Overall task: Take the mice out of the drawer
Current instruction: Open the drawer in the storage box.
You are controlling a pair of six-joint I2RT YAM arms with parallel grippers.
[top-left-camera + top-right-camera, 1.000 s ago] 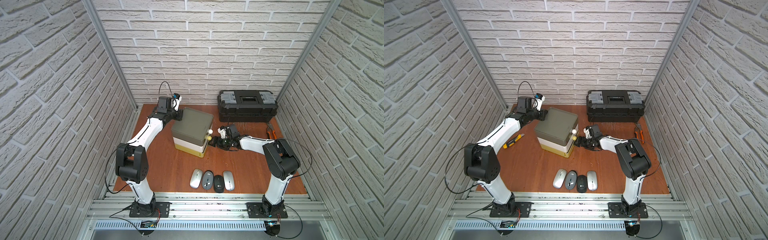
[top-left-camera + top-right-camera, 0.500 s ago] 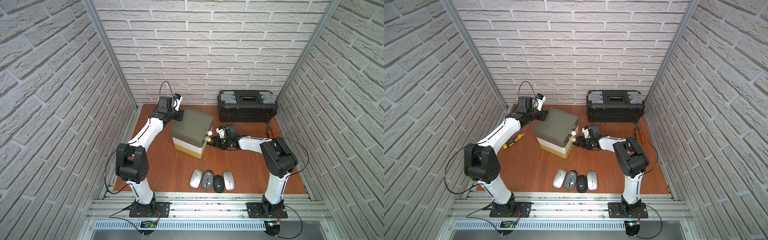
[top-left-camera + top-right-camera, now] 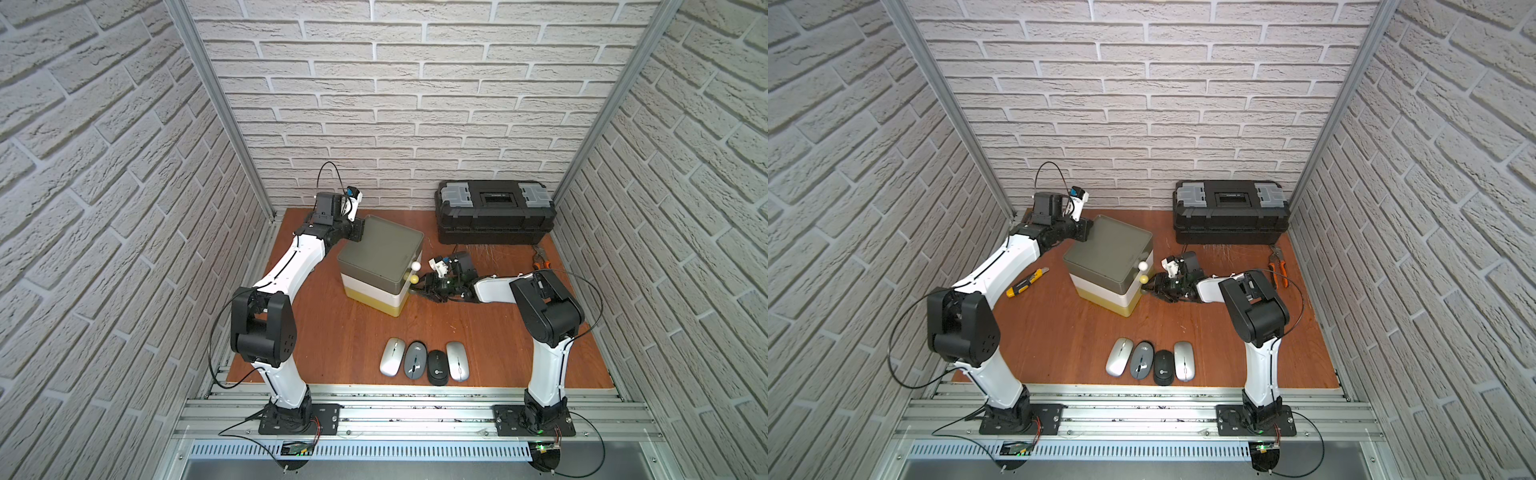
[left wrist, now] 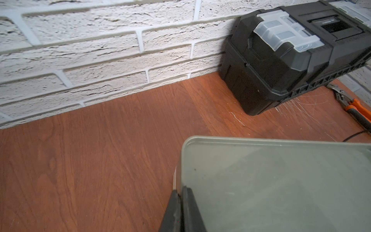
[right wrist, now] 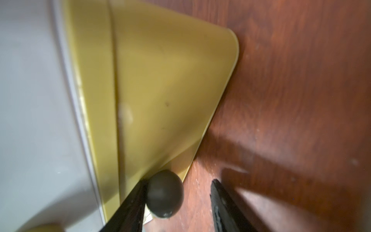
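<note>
Since a second ago the right arm has slid in toward the three-tier plastic drawer box (image 3: 380, 253) and its jaws have narrowed; the left arm has not shifted. Left of the box lies a yellow-black utility knife (image 3: 1025, 283), apart from both arms. At the box's far left corner the left gripper (image 4: 181, 194) is pinched closed on the grey-green lid edge, apparently bracing the box. On the box's right face, the right gripper (image 5: 178, 182) straddles the small dark ball knob (image 5: 164, 193) of the yellow bottom drawer (image 5: 160, 80). One finger (image 5: 133, 202) touches the knob and the other stands clear, so nothing is clamped yet. Four oval wireless mice (image 3: 415, 360), silver, grey, black and silver, sit in a row on the wooden table (image 3: 332, 332) well in front of the box; any others are hidden, presumably inside. To do this well, centre the knob between the pads, close fully, then pull straight out while the left arm keeps the box from sliding.
</note>
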